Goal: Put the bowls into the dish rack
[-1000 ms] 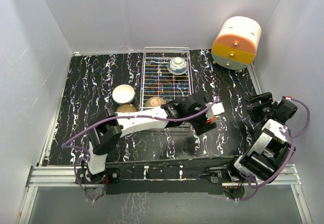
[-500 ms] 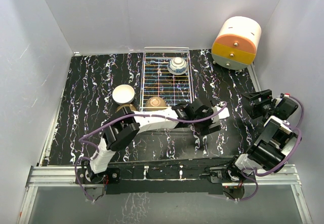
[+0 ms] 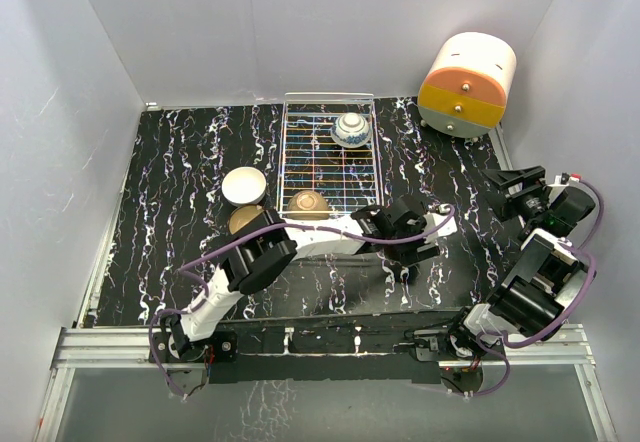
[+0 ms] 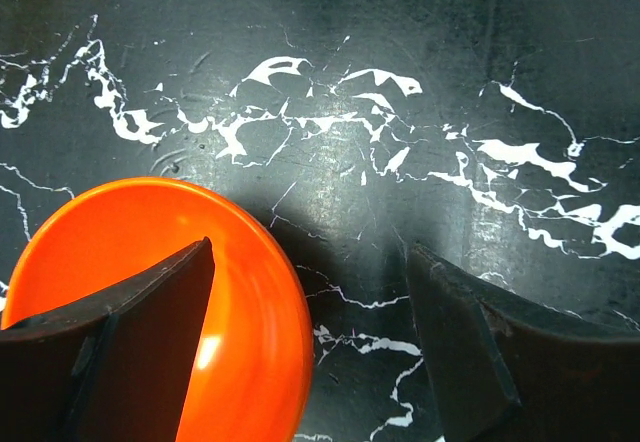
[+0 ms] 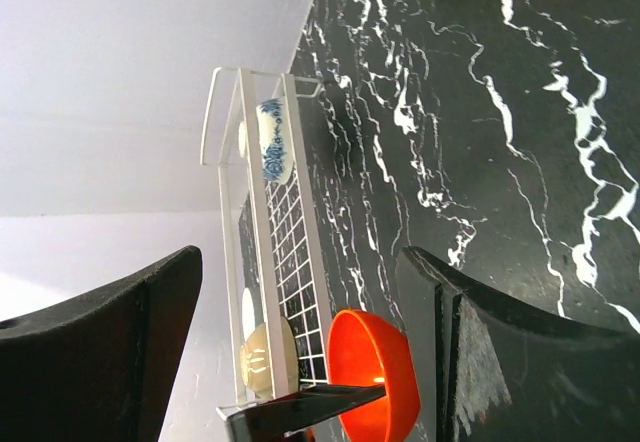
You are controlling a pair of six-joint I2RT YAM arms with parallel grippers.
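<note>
On the surface (image 3: 170, 182), off the near right corner of the rack (image 3: 318, 157): red bowl (image 4: 140, 227), mouth up as far as seen, not yet loaded. Left gripper (image 4: 310, 257) is low over it, fingers apart, one above the bowl's inside and the other outside the rim; no clamp. Right gripper (image 5: 300, 257) is at the right edge, fingers apart, empty.

Progress: rack holds a blue-patterned bowl (image 3: 350, 129), upside down, far right, and a tan bowl (image 3: 309, 202) at the near end. Outside are a white bowl (image 3: 244, 185) and a dark bowl (image 3: 246, 220), both just left of the rack, the dark one partly under the left arm. Judged: two in, three to go.

Room: rack's middle is free. A lifted bowl must clear the raised wire sides. Left arm lies along the rack's near end, close to the tan bowl.
</note>
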